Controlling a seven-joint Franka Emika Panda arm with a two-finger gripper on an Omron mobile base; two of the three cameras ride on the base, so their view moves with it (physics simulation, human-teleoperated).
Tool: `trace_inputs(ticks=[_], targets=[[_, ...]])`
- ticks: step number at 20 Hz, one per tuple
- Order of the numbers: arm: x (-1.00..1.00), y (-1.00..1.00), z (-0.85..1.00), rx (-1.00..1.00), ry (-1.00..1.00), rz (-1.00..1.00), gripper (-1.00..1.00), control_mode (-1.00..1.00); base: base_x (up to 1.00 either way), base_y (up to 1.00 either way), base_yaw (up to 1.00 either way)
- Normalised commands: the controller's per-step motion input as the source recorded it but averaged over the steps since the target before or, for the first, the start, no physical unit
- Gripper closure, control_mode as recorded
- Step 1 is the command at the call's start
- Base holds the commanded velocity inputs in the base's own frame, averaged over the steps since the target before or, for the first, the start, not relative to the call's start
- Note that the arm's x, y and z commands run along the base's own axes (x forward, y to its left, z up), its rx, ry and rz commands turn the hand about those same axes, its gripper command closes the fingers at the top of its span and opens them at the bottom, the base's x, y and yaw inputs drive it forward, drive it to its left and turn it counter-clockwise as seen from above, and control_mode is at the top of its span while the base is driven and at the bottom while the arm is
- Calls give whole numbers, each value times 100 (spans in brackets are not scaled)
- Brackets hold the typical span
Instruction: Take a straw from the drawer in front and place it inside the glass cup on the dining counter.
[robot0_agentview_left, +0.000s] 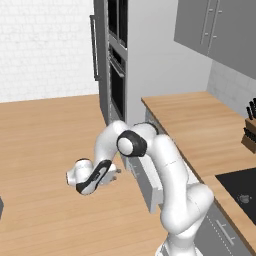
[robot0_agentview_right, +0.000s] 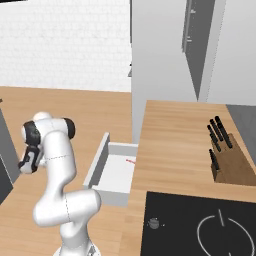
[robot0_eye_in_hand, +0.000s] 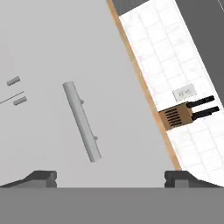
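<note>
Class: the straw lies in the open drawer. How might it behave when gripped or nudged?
The straw looks very thin and straight, so probably light and apt to roll across the flat floor of the drawer. Its slim shape may slip between wide fingers. It lies near the counter-side wall, perhaps awkward to reach.

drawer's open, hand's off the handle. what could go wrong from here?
1. The straw lies flat at the back of the drawer, near the counter edge: a thin thing, hard to pinch, and the hand may hit that edge.
2. The open hand sits in front of the handle; swinging up could bump the drawer shut.
</note>
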Motion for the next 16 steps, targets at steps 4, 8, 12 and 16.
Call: trace_inputs(ticks=[4,8,12,16], targets=[[-40,-10,88,8,-26,-3,-100,-100,0,0,0],[-38,-31,74,9,-26,-8,-100,-100,0,0,0],[-37,-32,74,18,-28,-8,-100,-100,0,0,0],[-34,-29,57,25,-35,-10,-100,-100,0,0,0]])
